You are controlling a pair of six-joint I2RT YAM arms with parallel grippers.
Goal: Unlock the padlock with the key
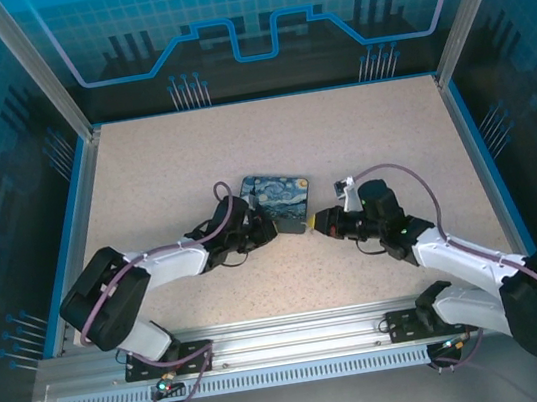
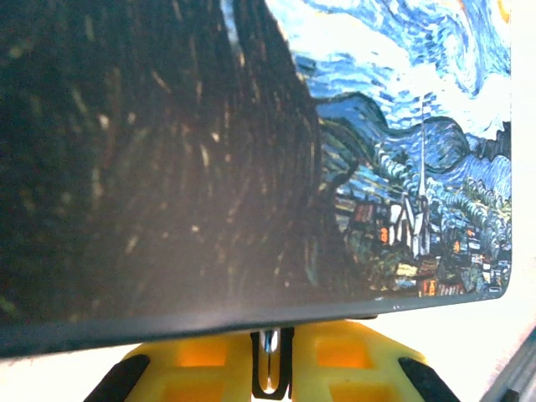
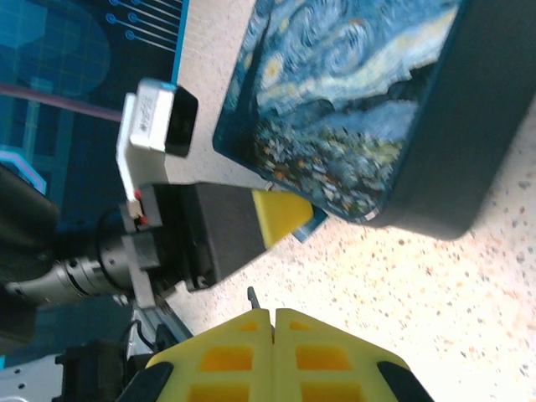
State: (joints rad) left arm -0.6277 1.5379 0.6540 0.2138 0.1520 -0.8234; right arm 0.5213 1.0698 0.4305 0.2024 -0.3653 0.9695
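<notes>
Roughly at the middle of the table (image 1: 368, 125) lies a box with a swirling blue-and-yellow night-sky print and black sides. From above I see it sitting between my two grippers. The left gripper (image 1: 257, 225) is pressed against its near-left edge. In the left wrist view the printed face looms just above the yellow fingers (image 2: 335, 360), which are pinched almost together around a thin bright sliver. I cannot tell what that sliver is. The right gripper (image 1: 318, 224) sits just beside the box's near-right corner, and I see no contact. In the right wrist view its yellow fingers (image 3: 327, 352) are clenched tight. A tiny dark piece, the key (image 3: 250, 296), juts out at their seam and points toward the box, with a strip of speckled tabletop between them. One left finger (image 3: 280, 213) shows at the box's lower corner.
</notes>
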